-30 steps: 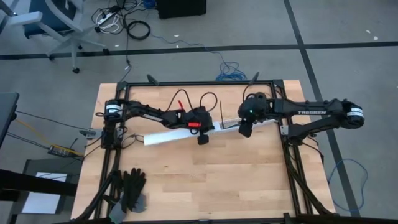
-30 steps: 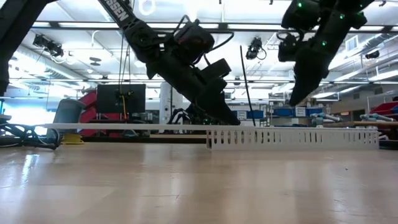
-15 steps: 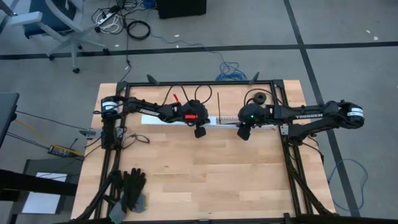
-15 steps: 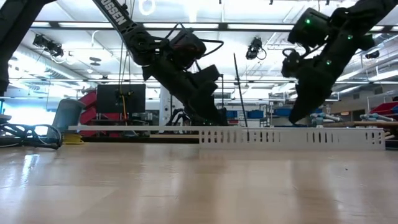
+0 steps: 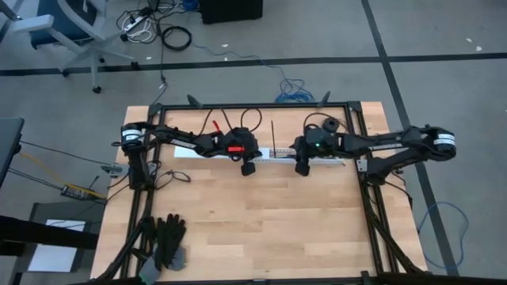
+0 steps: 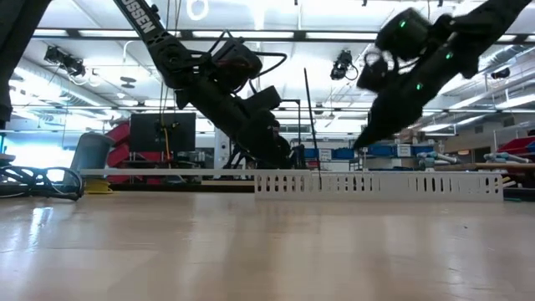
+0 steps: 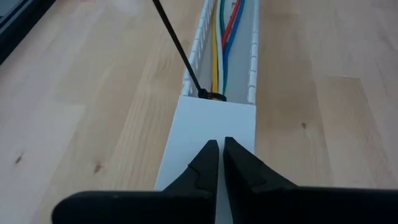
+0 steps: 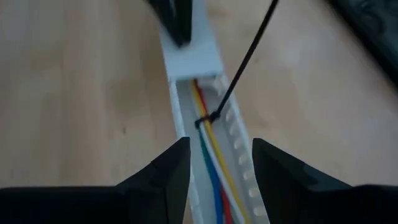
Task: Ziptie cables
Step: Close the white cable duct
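Here we see the cables, thin red, yellow, green, blue and white strands, lying side by side inside the white slotted channel on the table. A black ziptie cinches them and juts upward. Our right hand straddles the channel, fingers apart. Just ahead of our closed left hand, the bundle emerges from the channel's cover.
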Controlling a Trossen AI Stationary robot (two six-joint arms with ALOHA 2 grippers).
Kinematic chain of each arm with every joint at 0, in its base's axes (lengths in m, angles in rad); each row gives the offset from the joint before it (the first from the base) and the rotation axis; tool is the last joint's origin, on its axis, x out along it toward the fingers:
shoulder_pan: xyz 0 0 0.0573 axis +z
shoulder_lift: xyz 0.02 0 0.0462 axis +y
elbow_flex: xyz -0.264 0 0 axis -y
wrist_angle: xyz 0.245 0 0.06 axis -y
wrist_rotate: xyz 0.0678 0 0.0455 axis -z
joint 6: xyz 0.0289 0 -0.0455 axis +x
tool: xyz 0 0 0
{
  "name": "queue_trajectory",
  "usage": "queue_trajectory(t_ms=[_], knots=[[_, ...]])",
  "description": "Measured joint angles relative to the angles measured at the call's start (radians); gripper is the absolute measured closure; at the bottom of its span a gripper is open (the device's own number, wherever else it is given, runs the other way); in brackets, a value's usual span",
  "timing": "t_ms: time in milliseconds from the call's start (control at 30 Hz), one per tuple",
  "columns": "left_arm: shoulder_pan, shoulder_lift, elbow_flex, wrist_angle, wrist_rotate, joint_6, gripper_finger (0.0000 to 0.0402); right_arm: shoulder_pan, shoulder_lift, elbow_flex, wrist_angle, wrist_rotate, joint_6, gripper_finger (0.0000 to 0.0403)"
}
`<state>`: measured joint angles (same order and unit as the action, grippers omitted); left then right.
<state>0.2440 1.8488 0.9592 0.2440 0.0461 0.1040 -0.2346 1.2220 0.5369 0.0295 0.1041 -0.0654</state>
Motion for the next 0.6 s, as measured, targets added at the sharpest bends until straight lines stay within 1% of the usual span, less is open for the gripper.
queue_trajectory(t_ms=[100,200,300,367,533,600], knots=[[0.000,0.000,0.000,0.000,0.001,-0.001,0.0401,-0.016,0.077,0.000,0.044,-0.019,-0.023,0.0242],[-0.001,0.000,0.001,0.001,0.002,-0.002,0.0402,-0.029,0.137,0.000,0.136,-0.071,-0.023,0.0231],[-0.001,0.000,0.002,0.001,0.003,-0.002,0.0402,-0.036,0.179,0.000,0.229,-0.120,-0.024,0.0216],[-0.001,0.000,0.002,0.001,0.004,-0.002,0.0402,-0.041,0.199,0.000,0.276,-0.131,-0.024,0.0205],[-0.002,0.000,0.002,0.001,-0.003,-0.003,0.0401,-0.058,0.235,0.000,0.301,-0.131,-0.049,0.0176],[-0.002,0.000,0.002,0.002,-0.005,-0.003,0.0402,-0.065,0.253,0.000,0.300,-0.154,-0.063,0.0166]])
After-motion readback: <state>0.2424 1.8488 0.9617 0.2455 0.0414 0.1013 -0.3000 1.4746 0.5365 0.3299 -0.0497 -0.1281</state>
